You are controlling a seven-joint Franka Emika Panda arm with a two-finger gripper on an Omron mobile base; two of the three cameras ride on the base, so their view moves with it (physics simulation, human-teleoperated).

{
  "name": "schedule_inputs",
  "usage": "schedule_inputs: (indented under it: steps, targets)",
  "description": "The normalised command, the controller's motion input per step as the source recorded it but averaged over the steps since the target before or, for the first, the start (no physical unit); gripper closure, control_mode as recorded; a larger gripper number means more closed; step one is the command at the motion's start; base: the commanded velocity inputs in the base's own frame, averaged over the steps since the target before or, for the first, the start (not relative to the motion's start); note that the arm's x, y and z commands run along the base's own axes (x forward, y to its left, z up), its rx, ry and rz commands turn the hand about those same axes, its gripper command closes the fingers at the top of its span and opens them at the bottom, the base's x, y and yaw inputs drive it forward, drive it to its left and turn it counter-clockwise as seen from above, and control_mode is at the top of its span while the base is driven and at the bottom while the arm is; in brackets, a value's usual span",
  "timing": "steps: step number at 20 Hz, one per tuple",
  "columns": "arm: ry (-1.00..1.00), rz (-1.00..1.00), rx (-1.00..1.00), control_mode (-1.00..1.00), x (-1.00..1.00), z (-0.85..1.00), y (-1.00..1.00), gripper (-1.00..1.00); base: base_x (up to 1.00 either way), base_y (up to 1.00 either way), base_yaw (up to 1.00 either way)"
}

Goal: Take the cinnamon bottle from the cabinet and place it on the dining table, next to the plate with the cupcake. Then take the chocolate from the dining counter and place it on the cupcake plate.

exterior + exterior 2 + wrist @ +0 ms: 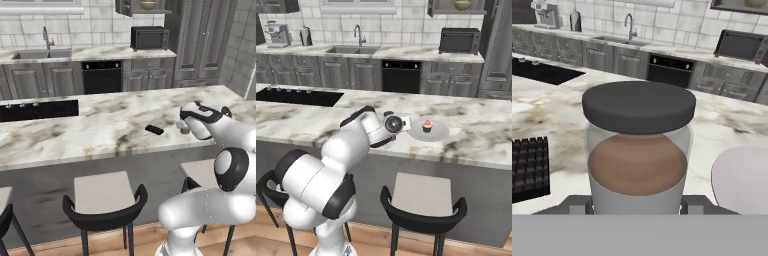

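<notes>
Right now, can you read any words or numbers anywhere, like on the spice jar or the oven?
No text can be read anywhere.
cinnamon bottle: no label, just brown powder under a dark cap.
chocolate: grid pattern, no letters.
microwave: no readable marks.
oven: too blurred to tell.

Table (100, 125): polished white-grey veined marble top, smooth, faint sheen; dark grey wood-grain base. Cinnamon bottle (638, 150): clear glass-like body, smooth, brown powder visible inside; cap is matt dark grey plastic. Chocolate (529, 167), at the bottle's 9 o'clock in the hand view: near-black, matt, gridded ribbed surface. Plate (437, 134): pale, smooth, glazed look. Stools (105, 197): matt black frame, pale cloth-like seat pad. Floor (140, 245): warm wood planks, satin. Arm shell (321, 185): glossy white plastic, dark joints.
</notes>
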Motion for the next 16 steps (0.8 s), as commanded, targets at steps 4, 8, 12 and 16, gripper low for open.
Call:
schedule_inputs:
  steps: [4,8,12,16]
  targets:
    - [0.0,0.0,0.0,-1.0,0.19,-0.1,0.0,1.0,0.0,0.0,0.0]
    - [-0.03,0.0,0.0,-1.0,-0.06,-0.25,0.0,-1.0,0.0,0.0,0.0]
    - [-0.03,0.0,0.0,-1.0,-0.03,0.0,0.0,-1.0,0.0,0.0,0.0]
    - [0.0,0.0,0.0,-1.0,0.0,0.24,0.01,-1.0,0.0,0.0,0.0]
